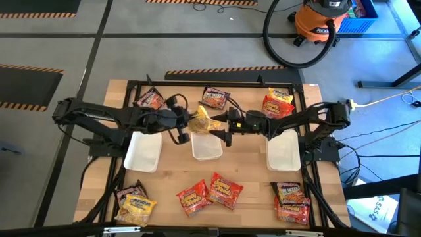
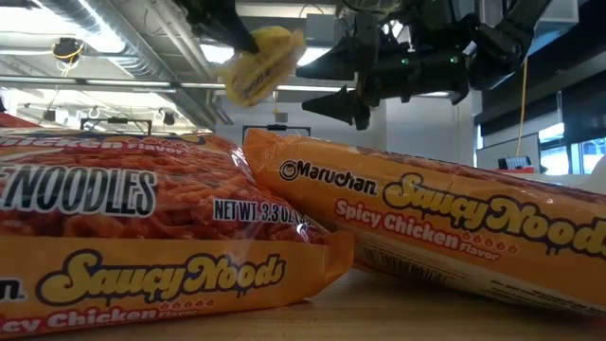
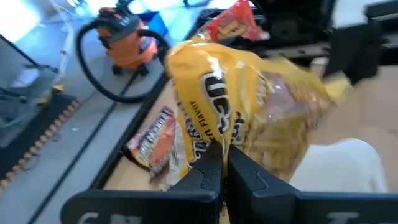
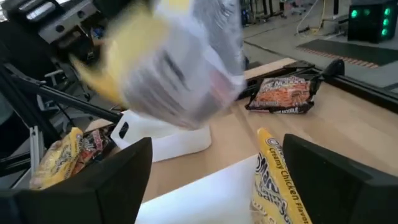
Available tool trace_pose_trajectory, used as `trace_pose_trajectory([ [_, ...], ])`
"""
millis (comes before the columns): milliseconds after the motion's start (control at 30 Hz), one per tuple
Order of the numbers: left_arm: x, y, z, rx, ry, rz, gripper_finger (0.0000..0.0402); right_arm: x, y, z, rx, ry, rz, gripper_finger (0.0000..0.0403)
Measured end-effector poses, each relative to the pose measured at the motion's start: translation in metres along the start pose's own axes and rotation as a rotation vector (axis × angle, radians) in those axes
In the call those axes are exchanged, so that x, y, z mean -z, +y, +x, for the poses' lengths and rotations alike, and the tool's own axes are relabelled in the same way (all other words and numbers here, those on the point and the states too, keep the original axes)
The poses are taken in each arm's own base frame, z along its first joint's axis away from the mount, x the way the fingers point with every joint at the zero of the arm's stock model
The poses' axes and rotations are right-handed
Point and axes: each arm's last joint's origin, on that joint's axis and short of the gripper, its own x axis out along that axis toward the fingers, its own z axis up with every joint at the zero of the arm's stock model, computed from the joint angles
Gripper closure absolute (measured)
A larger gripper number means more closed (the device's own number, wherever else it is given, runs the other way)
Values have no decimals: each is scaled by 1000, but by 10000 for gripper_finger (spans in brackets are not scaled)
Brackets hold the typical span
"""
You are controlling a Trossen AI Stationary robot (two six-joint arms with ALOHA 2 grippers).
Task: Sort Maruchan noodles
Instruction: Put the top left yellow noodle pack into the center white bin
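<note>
My left gripper (image 1: 187, 123) is shut on a yellow Maruchan noodles packet (image 3: 242, 106), which is held in the air over the far end of the middle white tray (image 1: 206, 148). The low view shows the yellow packet (image 2: 260, 62) high and tilted. My right gripper (image 1: 227, 126) stands open just right of the packet, with nothing between its fingers (image 4: 118, 180). In the right wrist view a second yellow packet (image 4: 273, 186) stands on edge by the tray (image 4: 199, 193) below. My left gripper (image 3: 224, 165) pinches one edge of the yellow packet (image 3: 219, 142) between its two fingers. The fingers come from the table's left, slanting slightly down. The packet sticks out beyond the fingertips, tilted and lifted clear of tray and table.
White trays lie at left (image 1: 143, 151) and right (image 1: 283, 150). Dark packets (image 1: 150, 99) (image 1: 215, 97) and red and yellow ones (image 1: 277, 103) line the far edge. More packets lie near the front: left (image 1: 135, 204), middle (image 1: 210, 191) and right (image 1: 291, 201).
</note>
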Motion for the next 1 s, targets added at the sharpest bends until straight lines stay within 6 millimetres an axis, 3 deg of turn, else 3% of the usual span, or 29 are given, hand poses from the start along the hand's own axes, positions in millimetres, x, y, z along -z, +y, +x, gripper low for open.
trace_pose_trajectory([
  [300, 2, -7, 24, -63, 12, 2, 401, 3, 3, 3, 22, -39, -34, 68],
  [700, 1, -11, 32, -26, -3, -33, 401, -6, 3, 2, 108, -153, -50, 73],
  [833, -2, -12, 32, 5, -27, -48, 402, -6, 3, 2, 107, -151, -63, 115],
  [1000, -4, -13, 31, 51, -41, -56, 401, -5, 3, 2, 78, -137, -91, 205],
])
